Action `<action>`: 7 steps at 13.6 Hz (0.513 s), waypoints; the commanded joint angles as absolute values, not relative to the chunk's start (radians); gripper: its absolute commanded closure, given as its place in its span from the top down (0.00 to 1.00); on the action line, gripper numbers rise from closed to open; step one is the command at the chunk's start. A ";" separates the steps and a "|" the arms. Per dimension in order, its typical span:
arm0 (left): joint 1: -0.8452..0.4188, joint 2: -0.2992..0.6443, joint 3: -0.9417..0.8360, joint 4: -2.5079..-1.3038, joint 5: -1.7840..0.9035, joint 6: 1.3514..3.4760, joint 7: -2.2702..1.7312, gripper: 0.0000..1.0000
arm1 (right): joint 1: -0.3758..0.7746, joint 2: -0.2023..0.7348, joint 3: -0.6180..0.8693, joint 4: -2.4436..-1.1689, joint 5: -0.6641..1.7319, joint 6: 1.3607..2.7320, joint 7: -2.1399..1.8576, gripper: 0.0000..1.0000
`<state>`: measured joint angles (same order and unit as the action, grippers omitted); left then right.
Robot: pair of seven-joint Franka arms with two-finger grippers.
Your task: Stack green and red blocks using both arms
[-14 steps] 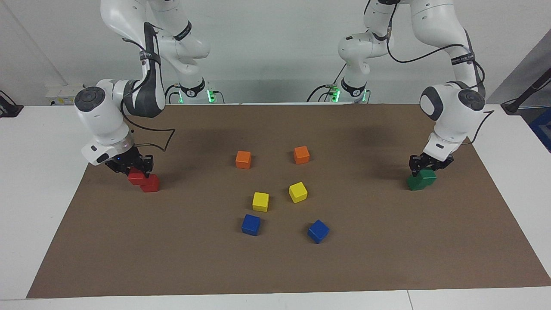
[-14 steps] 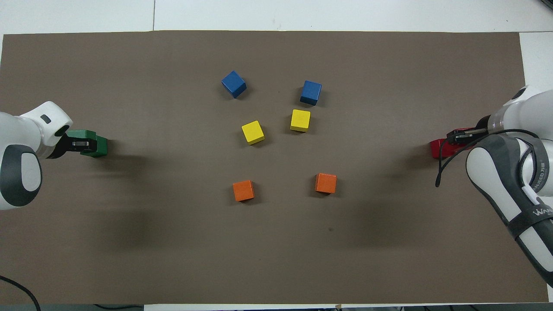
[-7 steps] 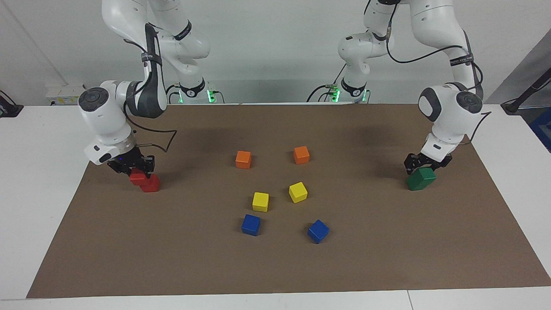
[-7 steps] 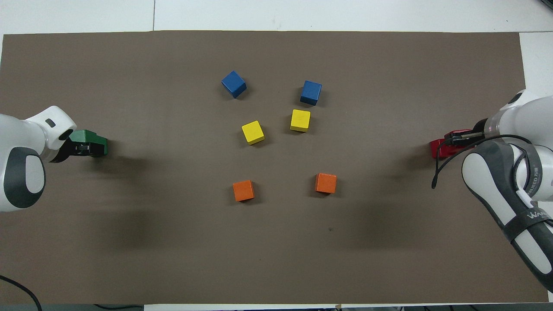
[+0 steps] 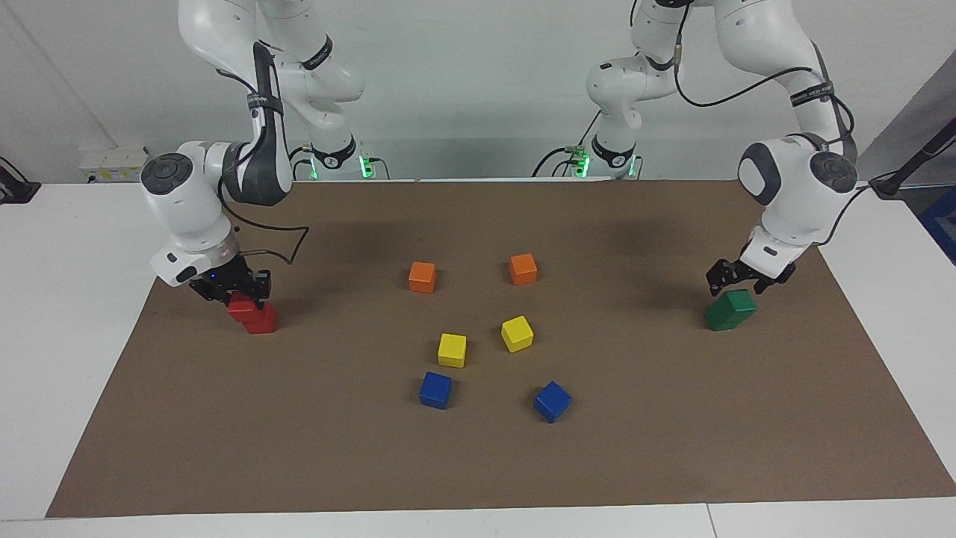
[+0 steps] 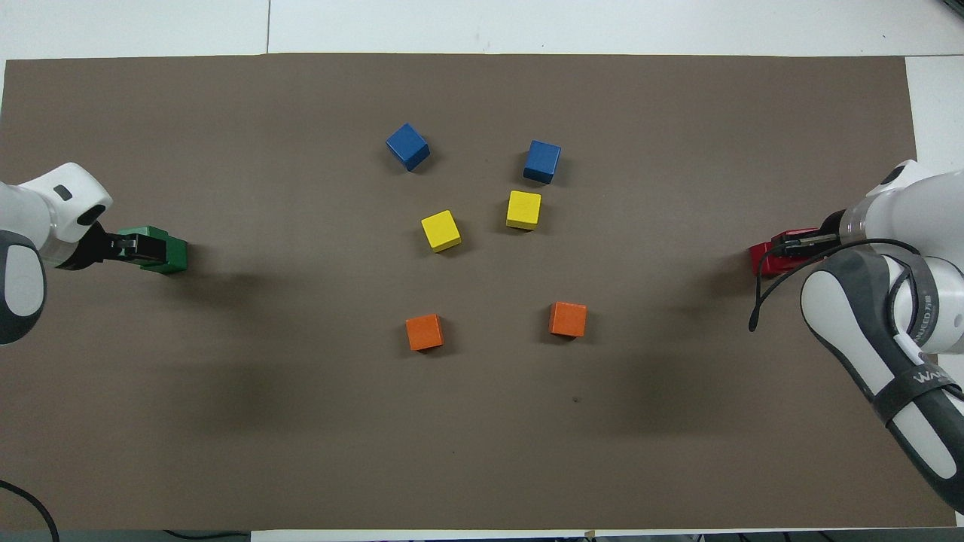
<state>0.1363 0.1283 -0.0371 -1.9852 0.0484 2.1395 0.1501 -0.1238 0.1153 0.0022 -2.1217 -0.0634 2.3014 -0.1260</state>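
Only facing: left gripper (image 5: pixel 739 275) clear above green blocks (image 5: pixel 730 310).

My workspace: a white table (image 5: pixel 67 314) largely covered by a brown rectangular mat (image 5: pixel 672 448); a seam line runs across the bare tabletop along its edge farthest from me. A plain pale grey wall (image 5: pixel 478 82) rises at my end of the table, evenly lit, and soft blurred shadows fall on the mat. A white power strip (image 5: pixel 112 161) sits at the foot of the wall toward my right arm's end. A dark stand leg (image 5: pixel 915 161) slants in and a blue object (image 5: pixel 942 220) shows at the frame edge toward my left arm's end.
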 commanded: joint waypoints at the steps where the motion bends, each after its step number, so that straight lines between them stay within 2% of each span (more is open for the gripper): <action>1: 0.123 0.092 -0.037 -1.893 0.051 2.039 0.150 1.00 | -0.129 0.087 0.011 -2.158 -0.054 2.333 -0.133 0.00; 7: 0.071 -0.072 -0.054 -1.862 0.051 1.884 -0.057 1.00 | -0.124 0.089 0.011 -2.164 -0.054 2.345 -0.136 0.00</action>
<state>0.1080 -0.0104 -0.0560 -1.8534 0.0480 1.9552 0.0213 -0.1195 0.1153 0.0058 -2.1324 -0.0633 2.3223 -0.1260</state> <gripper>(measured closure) 0.000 0.454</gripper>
